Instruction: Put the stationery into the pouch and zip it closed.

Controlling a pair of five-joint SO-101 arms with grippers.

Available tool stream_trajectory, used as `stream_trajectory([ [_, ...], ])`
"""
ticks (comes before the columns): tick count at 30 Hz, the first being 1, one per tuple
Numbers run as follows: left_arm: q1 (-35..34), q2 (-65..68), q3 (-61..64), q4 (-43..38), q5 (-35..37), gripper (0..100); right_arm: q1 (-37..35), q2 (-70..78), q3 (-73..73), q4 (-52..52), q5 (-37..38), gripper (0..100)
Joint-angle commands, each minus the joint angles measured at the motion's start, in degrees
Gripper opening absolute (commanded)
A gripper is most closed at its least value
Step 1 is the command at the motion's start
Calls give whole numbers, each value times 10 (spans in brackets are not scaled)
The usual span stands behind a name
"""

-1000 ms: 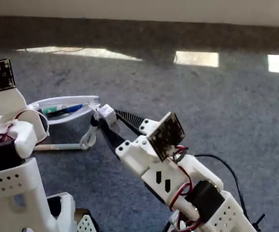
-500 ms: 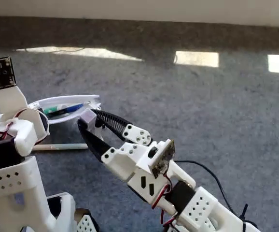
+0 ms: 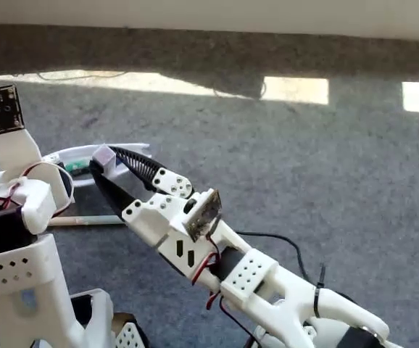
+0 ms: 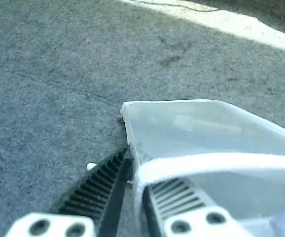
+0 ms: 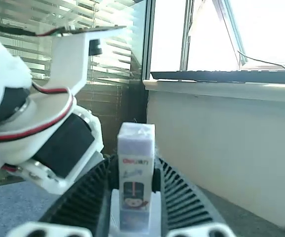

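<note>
Harsh window (image 5: 261, 29) glare; sunlit patches (image 3: 295, 88) streak the carpet (image 3: 340, 188).

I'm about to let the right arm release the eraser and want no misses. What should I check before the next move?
1. Eraser clamped in the right hand: ok.
2. Left hand gripping the pouch rim: ok.
3. Pouch mouth open: ok, its rim arches up in the left wrist view.
4. Eraser directly above the opening: cannot tell; the high view shows it by the pouch, height unclear.
5. All stationery inside: not ok, a thin stick lies on the carpet beside the pouch.
</note>
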Motion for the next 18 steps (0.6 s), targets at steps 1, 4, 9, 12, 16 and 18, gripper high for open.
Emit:
stream_trajectory([
  [1, 17, 2, -11, 2, -3, 10, -5, 33, -31, -21, -1, 5],
  [4, 17, 2, -11, 2, -3, 10, -4, 54, -56, -22, -4, 5],
  [9, 16, 2, -11, 2, -3, 10, -4, 78, -88, -20, -4, 5],
  [12, 16, 2, -11, 2, -3, 10, -6, 93, -87, -20, -4, 10],
  [16, 15, 2, -10, 2, -3, 10, -6, 102, -87, -19, -4, 53],
  [18, 15, 2, -10, 2, -3, 10, -6, 101, -87, -19, -4, 111],
])
